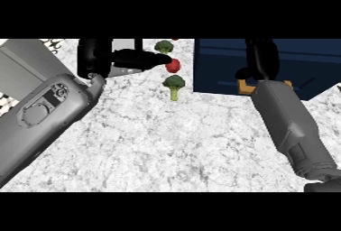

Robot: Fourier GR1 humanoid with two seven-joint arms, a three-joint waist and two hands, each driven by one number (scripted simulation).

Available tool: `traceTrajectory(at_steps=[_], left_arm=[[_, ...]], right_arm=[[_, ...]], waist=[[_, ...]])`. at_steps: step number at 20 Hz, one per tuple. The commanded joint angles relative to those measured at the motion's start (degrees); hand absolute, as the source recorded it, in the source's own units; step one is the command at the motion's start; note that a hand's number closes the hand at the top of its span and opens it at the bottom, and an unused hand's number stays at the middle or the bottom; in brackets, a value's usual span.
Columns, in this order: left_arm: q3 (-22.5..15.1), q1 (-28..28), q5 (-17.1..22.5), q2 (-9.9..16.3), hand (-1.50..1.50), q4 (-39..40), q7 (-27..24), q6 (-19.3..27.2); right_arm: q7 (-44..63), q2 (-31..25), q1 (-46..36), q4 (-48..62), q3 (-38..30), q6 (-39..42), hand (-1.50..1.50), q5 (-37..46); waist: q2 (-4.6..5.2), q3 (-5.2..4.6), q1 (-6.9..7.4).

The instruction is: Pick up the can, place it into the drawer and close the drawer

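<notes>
— Marbled white tabletop (180,149) fills most of the view, with a dark navy blue drawer (293,58) at the far right. Where's the can?

— I can't see it outright. The right hand (261,61) is at the drawer's front, and a small orange-brown object (246,87) shows just below it, at the drawer's front edge. That is the drawer's handle.

— Is the right hand closed on it?

— Can't tell; the black fingers merge against the blue.

— And the left?

— The left hand (130,58) sits at the far left of the tabletop, fingers stretched towards a small red pepper-like vegetable (173,66), holding nothing. Two green broccoli florets, one behind the pepper (163,45) and one in front (174,84), lie near it.

— So which step?

— My judgement: the closing step, with the can already in the drawer. Next, the right hand only has to finish pushing the drawer's front shut.
</notes>
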Motion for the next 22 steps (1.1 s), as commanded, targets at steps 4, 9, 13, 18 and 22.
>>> traceTrajectory(at_steps=[4,9,13,18,22], left_arm=[[1.22,1.92,-1.54,1.10,-1.50,-1.43,-0.33,-1.18],[0.27,7.25,-2.42,2.42,-1.50,-7.60,-0.67,-0.32],[1.62,7.09,-2.26,2.60,-1.50,-6.62,-0.89,-1.65],[1.33,7.57,-3.32,0.62,-1.50,-5.50,-2.05,-0.12],[1.61,10.57,-3.21,1.21,-1.50,-6.30,-3.02,-0.81]], right_arm=[[-1.31,-0.89,-7.15,7.78,-2.65,-0.51,-1.50,-1.32],[0.11,-1.56,-9.00,9.37,-4.00,-1.64,-1.50,-1.56],[-4.31,-0.82,-10.53,10.28,-5.43,0.71,-1.50,-3.62],[-11.19,3.33,-11.61,7.59,-12.12,1.48,-1.50,-12.11],[-16.78,4.44,-11.72,6.75,-16.26,4.47,-1.50,-17.25]], waist=[[1.08,0.43,0.14],[0.71,0.42,1.34],[0.96,0.46,0.94],[1.05,0.63,0.29],[0.53,0.55,-0.48]])
